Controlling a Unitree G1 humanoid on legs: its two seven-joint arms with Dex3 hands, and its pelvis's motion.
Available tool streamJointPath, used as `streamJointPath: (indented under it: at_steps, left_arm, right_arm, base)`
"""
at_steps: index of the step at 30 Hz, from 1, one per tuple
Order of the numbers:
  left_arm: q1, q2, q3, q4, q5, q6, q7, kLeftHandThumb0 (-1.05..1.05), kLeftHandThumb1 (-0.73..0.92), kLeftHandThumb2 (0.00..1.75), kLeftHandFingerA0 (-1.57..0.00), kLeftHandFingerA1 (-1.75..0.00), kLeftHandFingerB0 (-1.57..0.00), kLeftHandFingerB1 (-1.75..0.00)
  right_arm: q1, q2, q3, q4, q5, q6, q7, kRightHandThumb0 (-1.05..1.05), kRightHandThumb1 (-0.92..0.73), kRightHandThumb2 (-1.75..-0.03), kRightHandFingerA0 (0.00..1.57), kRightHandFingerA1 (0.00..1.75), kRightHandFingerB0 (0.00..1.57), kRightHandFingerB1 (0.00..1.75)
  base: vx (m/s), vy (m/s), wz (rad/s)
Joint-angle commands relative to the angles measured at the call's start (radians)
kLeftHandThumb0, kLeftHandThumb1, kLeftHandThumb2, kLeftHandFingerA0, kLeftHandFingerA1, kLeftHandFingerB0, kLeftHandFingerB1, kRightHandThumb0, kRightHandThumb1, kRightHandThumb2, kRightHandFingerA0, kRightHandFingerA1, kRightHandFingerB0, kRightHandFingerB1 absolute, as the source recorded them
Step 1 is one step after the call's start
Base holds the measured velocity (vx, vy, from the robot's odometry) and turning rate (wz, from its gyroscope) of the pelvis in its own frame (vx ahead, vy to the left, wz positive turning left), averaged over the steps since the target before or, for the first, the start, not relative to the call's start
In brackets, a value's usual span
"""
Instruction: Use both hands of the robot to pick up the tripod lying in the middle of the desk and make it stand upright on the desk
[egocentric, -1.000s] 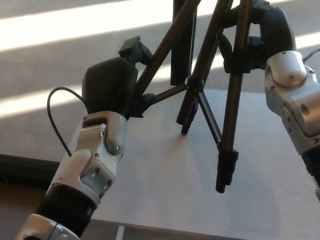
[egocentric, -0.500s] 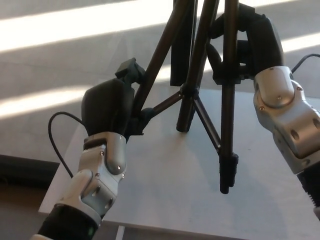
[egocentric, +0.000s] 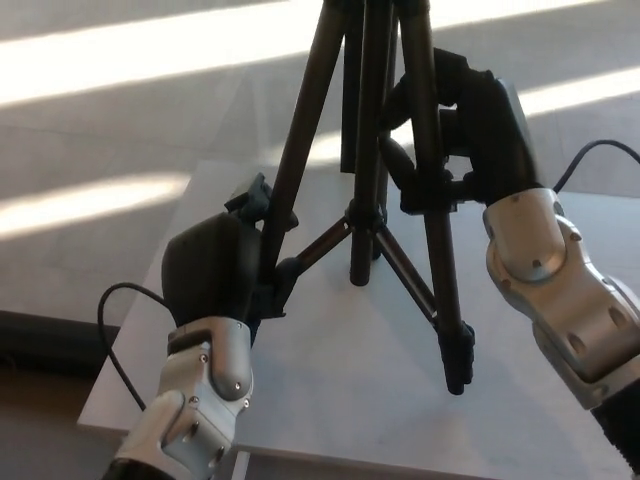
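1. At the top edge of the view the tripod (egocentric: 372, 170) is cut off, so its head is hidden.
2. The black tripod is held over the pale surface (egocentric: 340, 380), legs spread.
3. The left hand (egocentric: 215, 270) fingers grip one leg; the right hand (egocentric: 465, 130) fingers grip another.

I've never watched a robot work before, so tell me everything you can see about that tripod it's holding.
The tripod is dark, metal-looking, with three thin legs spread from a centre column and short braces joining them. It is held nearly upright over the pale desk; its top runs out of the picture. The left hand grips the near left leg, the right hand grips the right leg higher up. The right leg's black foot is over the desk surface; whether every foot touches down cannot be told.
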Motion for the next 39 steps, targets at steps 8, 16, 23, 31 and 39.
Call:
streamJointPath:
  at_steps: [8,16,23,31,39]
  left_arm:
    - [0.188,0.051,-0.082,0.062,0.005,-0.092,-0.056,-0.25,0.58,1.1,-1.16,-1.39,-0.93,-1.24]
    - [0.192,0.045,-0.067,0.065,-0.02,-0.063,-0.089,-0.18,0.67,0.95,-0.85,-1.75,-0.69,-1.55]
    - [0.185,0.033,-0.029,-0.001,-0.068,0.059,-0.189,-0.22,0.71,0.73,-1.02,-1.47,-0.76,-1.08]
    - [0.196,0.036,-0.017,-0.032,-0.097,0.046,-0.211,-0.24,0.68,0.67,-1.14,-1.36,-0.8,-0.94]
    - [0.196,0.041,-0.03,-0.004,-0.091,-0.011,-0.187,-0.25,0.71,0.74,-0.93,-1.52,-0.74,-1.22]
  right_arm:
    - [0.166,-0.124,0.108,-0.1,-0.359,-0.44,-0.058,-0.19,-0.44,-1.33,0.97,1.75,0.82,1.6]
    - [0.189,-0.112,0.079,-0.1,-0.316,-0.351,-0.016,-0.08,-0.45,-1.3,0.93,1.75,0.81,1.56]
    - [0.198,-0.108,0.058,-0.141,-0.253,-0.195,0.095,-0.19,-0.76,-0.74,0.94,1.66,0.71,0.64]
    - [0.13,-0.089,0.035,-0.125,-0.264,-0.078,0.134,-0.2,-0.46,-1.32,0.92,1.75,0.79,1.59]
    - [-0.026,-0.081,-0.012,-0.1,-0.241,0.162,0.226,-0.3,-0.64,-1.11,0.9,1.75,0.59,1.74]
  base:
    - [0.0,0.0,0.0]
    - [0.0,0.0,0.0]
    - [0.0,0.0,0.0]
    - [0.0,0.0,0.0]
    - [0.0,0.0,0.0]
